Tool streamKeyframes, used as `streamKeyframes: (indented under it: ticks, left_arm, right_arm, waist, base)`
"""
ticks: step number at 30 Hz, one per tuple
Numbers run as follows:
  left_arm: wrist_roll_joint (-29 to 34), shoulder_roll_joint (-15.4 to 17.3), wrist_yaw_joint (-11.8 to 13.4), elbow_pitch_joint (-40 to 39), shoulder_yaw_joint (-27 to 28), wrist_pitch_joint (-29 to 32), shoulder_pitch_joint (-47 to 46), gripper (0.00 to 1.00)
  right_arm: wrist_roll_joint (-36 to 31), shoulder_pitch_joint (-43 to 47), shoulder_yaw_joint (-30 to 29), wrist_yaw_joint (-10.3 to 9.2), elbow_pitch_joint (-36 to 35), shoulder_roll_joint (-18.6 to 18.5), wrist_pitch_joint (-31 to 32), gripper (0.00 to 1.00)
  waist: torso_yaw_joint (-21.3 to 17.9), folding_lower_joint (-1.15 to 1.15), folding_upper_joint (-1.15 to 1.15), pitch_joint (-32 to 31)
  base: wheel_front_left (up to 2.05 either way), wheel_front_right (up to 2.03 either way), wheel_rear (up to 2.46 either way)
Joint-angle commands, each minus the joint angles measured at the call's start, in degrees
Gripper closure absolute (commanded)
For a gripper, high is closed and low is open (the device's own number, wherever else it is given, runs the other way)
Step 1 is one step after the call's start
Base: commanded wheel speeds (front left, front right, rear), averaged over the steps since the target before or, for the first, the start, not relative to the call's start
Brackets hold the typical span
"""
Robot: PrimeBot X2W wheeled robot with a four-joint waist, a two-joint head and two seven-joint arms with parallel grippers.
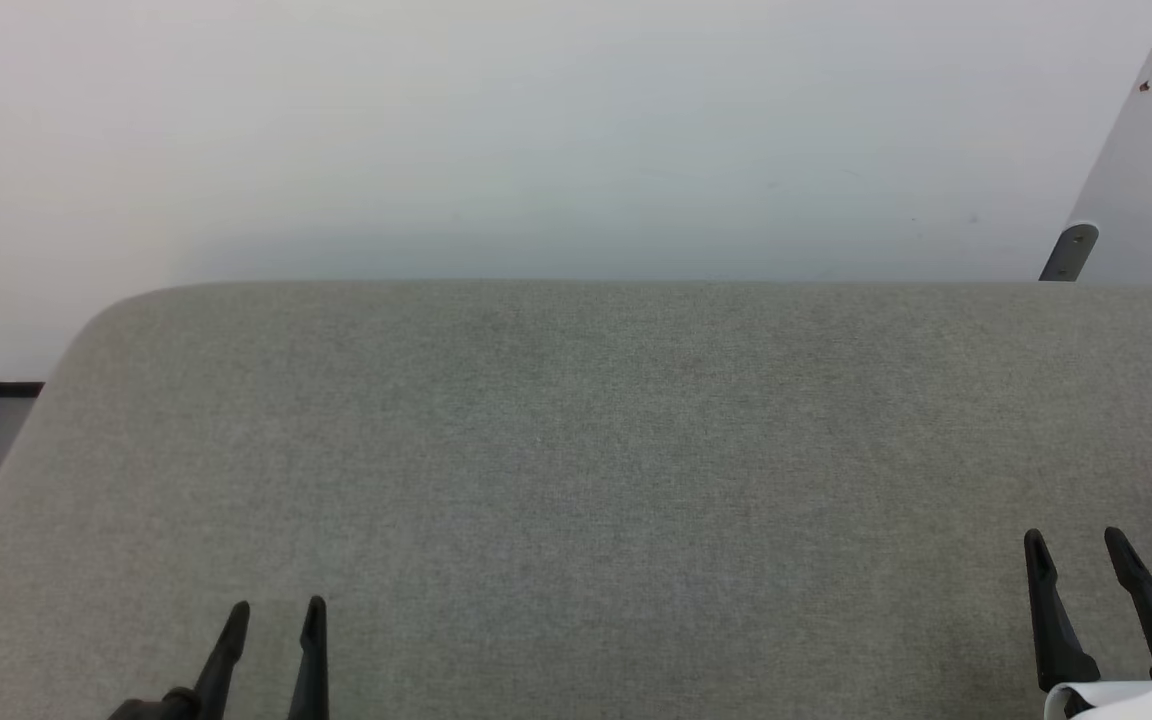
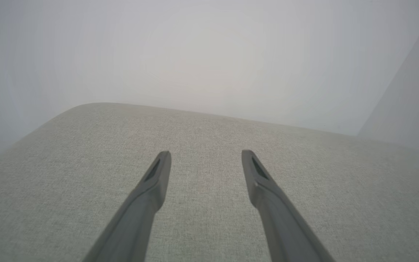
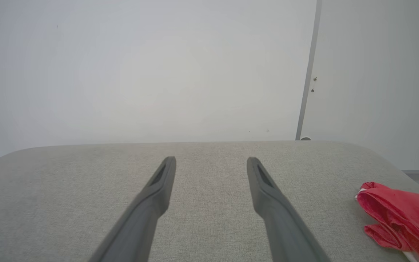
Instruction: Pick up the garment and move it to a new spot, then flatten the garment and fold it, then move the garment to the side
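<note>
The garment sits bunched at the edge of the grey cushion
The left gripper, lower left of the head view, and the right gripper, lower right, both stand parted, holding nothing; the garment lies at the right wrist view's lower right, near the rim; a shallow pinch could catch one loose fold and drag it overboard.

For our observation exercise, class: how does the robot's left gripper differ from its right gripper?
The right gripper reaches farther up the head view than the left gripper. The red garment lies crumpled near the right gripper, far from the left gripper. Both are open, holding nothing, over the grey fabric surface.
</note>
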Motion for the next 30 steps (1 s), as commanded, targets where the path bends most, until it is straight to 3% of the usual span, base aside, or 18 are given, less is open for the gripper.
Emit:
streamKeyframes:
  ticks: [1,26,27,30]
  left_arm:
    - [0.3,-0.2,0.1,-0.3,0.1,0.0,0.6,0.0]
    - [-0.4,-0.6,0.1,-1.4,1.1,0.0,0.0,0.0]
    - [-0.2,-0.6,0.0,-1.4,1.1,0.0,0.4,1.0]
    - [-0.3,-1.0,0.0,0.1,0.9,0.1,0.9,1.0]
  right_arm:
    - [-0.4,0.8,-0.3,-0.06,-0.7,0.4,0.2,0.0]
    - [-0.2,0.4,-0.4,-0.06,-4.4,2.6,2.1,0.0]
    - [-0.1,0.8,-0.3,0.0,-4.2,2.5,2.1,1.0]
    - [0.0,1.3,-0.3,0.0,-2.4,3.0,2.2,1.0]
  waist:
    - [0.0,0.0,0.0,-0.1]
    - [-0.8,0.0,0.0,0.4]
    - [-0.7,0.0,0.0,0.3]
    - [-0.7,0.0,0.0,0.4]
  base:
    - [0.0,0.0,0.0]
    - [0.0,0.0,0.0]
    - [0.0,0.0,0.0]
    - [0.0,0.0,0.0]
